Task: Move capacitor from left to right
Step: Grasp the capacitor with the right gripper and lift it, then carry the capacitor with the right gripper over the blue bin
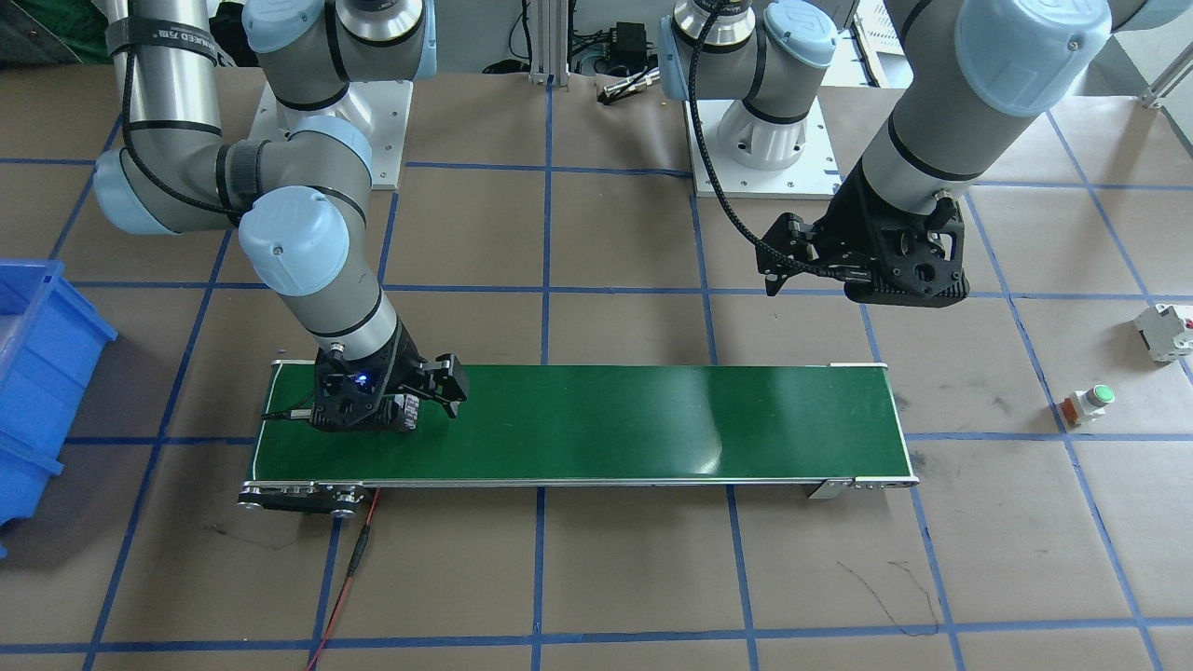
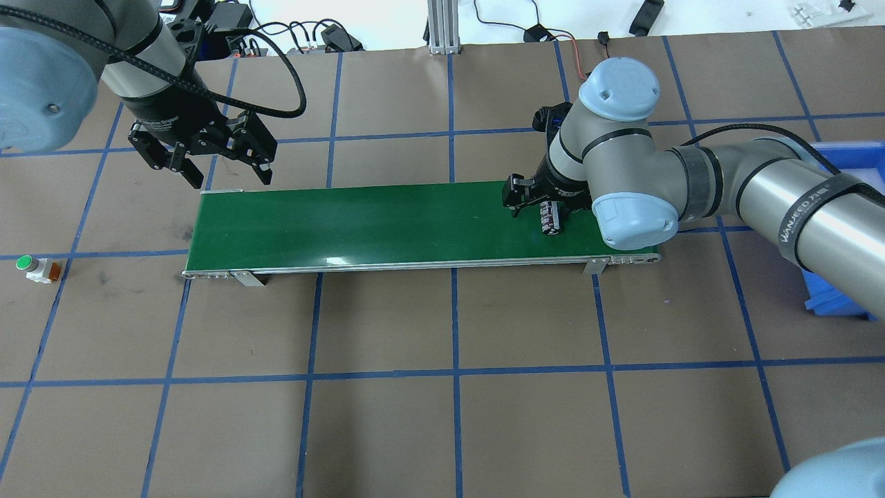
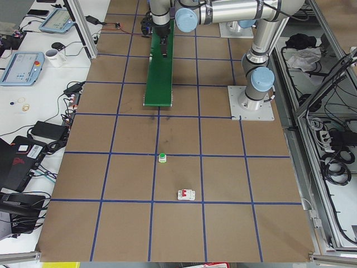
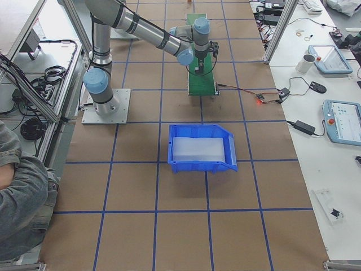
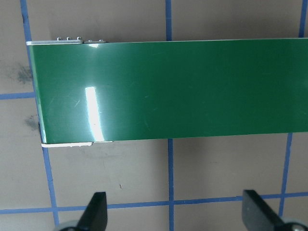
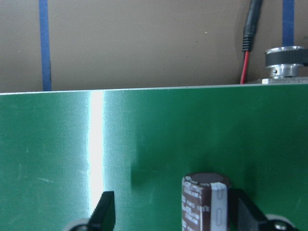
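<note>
Right gripper [image 6: 174, 212], fingers spread, hangs low over the green conveyor belt [image 6: 144, 139]. The capacitor [image 6: 206, 202] stands upright between its fingers, close against one. Left gripper [image 5: 176, 214] hovers spread wide. Blue bin [image 4: 202, 165] sits beyond the right gripper, contents unclear.

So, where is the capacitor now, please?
In the overhead view the capacitor sits at the right end of the belt, inside the open right gripper.
</note>
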